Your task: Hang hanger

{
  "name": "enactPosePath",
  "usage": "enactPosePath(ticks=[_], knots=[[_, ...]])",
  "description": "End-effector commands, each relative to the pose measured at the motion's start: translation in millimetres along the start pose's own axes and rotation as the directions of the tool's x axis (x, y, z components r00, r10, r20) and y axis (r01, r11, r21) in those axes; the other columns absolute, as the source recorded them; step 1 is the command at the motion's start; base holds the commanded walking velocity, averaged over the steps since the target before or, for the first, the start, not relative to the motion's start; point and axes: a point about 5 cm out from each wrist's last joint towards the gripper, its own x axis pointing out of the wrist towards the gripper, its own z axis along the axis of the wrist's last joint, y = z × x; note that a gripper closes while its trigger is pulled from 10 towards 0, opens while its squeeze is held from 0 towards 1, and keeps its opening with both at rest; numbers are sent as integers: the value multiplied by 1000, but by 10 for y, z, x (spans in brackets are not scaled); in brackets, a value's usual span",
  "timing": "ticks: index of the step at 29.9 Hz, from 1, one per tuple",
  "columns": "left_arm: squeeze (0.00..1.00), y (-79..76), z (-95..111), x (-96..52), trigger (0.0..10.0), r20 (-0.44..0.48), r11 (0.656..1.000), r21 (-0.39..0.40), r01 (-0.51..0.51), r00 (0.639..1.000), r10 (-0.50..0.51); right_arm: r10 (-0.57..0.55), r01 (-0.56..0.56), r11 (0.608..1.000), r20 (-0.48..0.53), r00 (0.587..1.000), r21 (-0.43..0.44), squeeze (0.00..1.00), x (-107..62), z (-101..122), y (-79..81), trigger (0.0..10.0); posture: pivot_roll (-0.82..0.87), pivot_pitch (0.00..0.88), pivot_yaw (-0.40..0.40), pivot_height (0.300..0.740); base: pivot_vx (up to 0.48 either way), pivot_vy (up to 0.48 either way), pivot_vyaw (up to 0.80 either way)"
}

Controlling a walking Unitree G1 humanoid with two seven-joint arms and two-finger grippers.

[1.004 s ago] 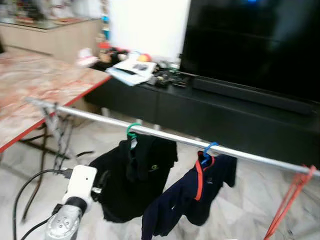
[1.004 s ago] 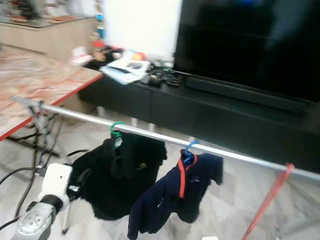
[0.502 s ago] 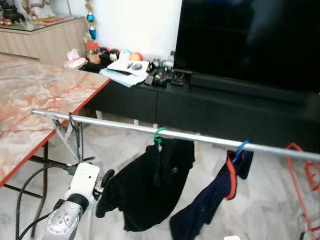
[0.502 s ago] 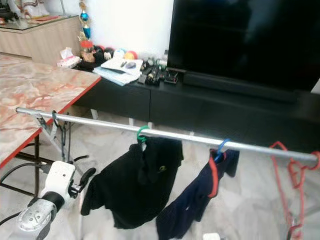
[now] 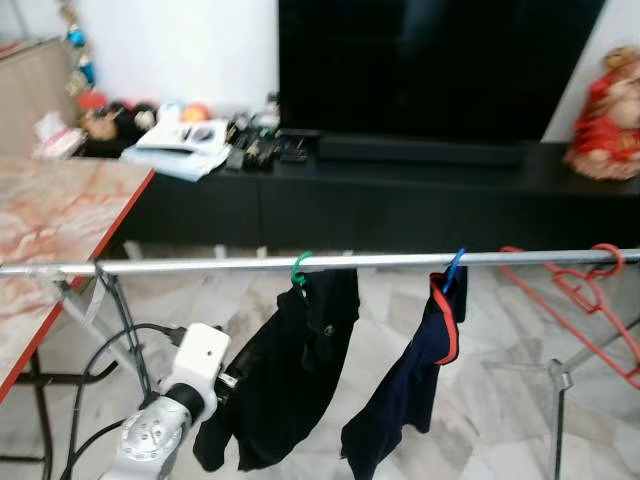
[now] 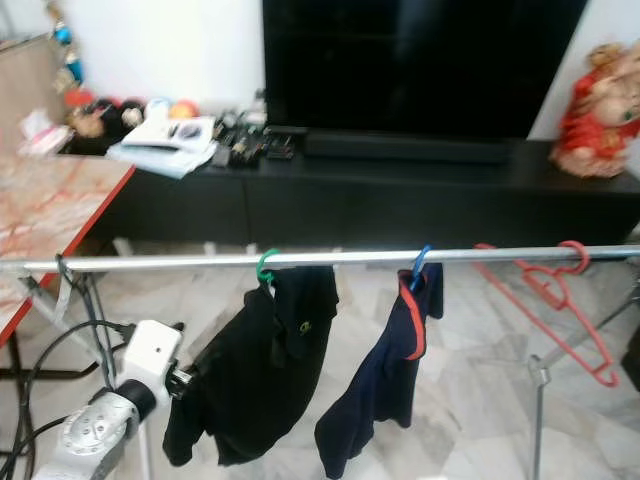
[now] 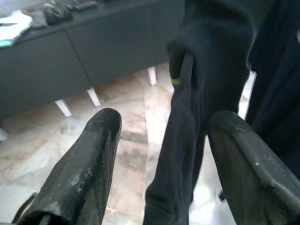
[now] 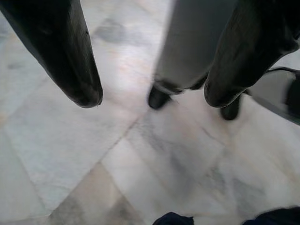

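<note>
An empty red hanger point(image 6: 560, 300) hangs by its hook at the right end of a horizontal metal rail point(image 6: 180, 262), well apart from a blue hanger point(image 6: 418, 268) carrying a navy garment point(image 6: 385, 375) and a green hanger point(image 6: 265, 267) carrying a black garment point(image 6: 255, 375). The left gripper point(image 7: 161, 154) stands wide and empty, the black garment's hanging fabric between its fingers point(image 7: 86, 164). The right gripper point(image 8: 152, 96) hangs wide and empty over the marble floor point(image 8: 70, 159); a marble-topped bench point(image 5: 50, 215) stands at the left, a black TV console point(image 5: 400, 195) behind the rail.
</note>
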Motion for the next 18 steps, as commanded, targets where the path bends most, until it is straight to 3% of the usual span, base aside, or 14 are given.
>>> enactPosePath(ticks=[1,13,18], knots=[[0,-38,-4,29,10000,-11,1000,9,18,1000,-18,-16,16,1000,0,1000,-2,0,-12,10,-70,10000,198,0,-12,740,0,0,-738],[0,-83,65,102,10000,14,999,15,44,999,-45,-12,12,1000,3,1000,-3,0,-12,11,-64,10000,200,0,-12,740,0,0,-739],[0,-45,121,185,10000,28,999,34,29,999,-30,-17,17,1000,20,1000,22,0,-10,17,-55,10000,191,0,-5,740,0,0,-81]])
